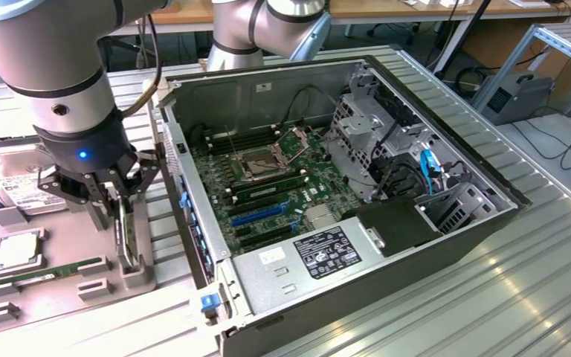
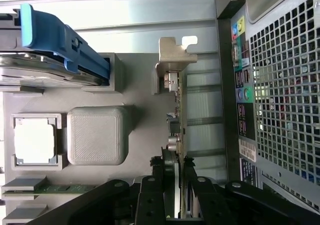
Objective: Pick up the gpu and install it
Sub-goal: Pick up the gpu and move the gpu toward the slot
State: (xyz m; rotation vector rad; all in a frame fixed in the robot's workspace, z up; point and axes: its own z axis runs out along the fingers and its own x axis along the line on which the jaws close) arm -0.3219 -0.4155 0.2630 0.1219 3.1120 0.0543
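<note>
Wrist vertical, gripper pointing down, fingers clamped.

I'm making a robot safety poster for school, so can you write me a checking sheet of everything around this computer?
Surface: grey parts tray on a ribbed metal table.
Job's things: gpu stands on edge in its tray slot, not yet fitted in the open computer case beside it.
Clutter: hard drive, CPU chip and RAM stick sit in the tray.
Grippers: gripper shut on the gpu, one finger on each face.
Cables: blue cable inside the case; black cable by the arm.
Surroundings: second robot arm behind the case; desks further back.
</note>
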